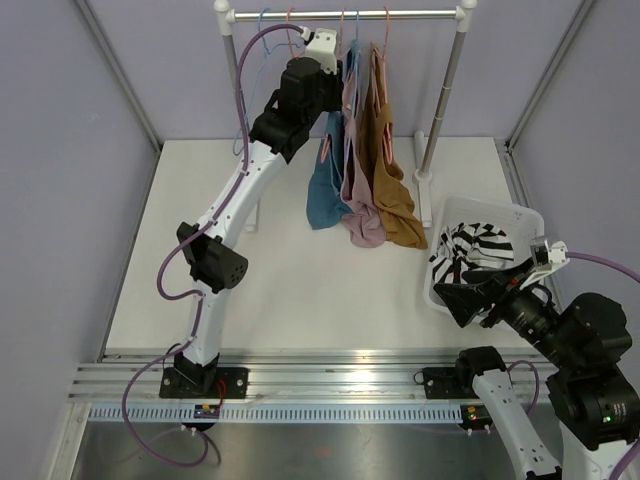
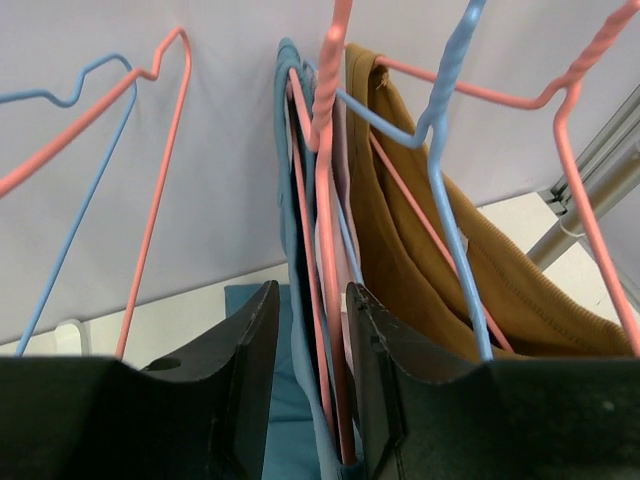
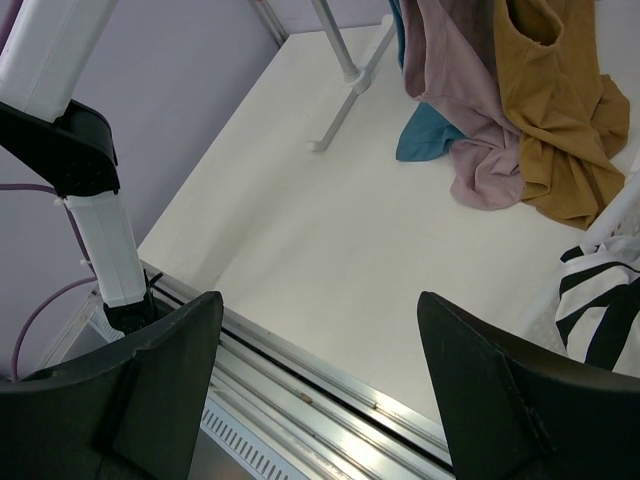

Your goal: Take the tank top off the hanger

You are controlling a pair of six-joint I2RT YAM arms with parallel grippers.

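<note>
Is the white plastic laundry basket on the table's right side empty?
No, a black-and-white striped garment lies bunched inside the white plastic laundry basket.

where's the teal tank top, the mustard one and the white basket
teal tank top [image 1: 322,200], top external view, lower body of the cloth
mustard tank top [image 1: 392,190], top external view, middle of the cloth
white basket [image 1: 480,205], top external view, far rim

A white table [image 1: 290,290] was softly and evenly lit. It was enclosed on its left, far and right sides by pale lilac walls [image 1: 60,150], with grey metal posts [image 1: 120,72] set at its far corners. A clothes rail [image 1: 400,14] was stood at its far edge, and a ribbed metal strip [image 1: 330,385] was fixed along its near edge.
</note>
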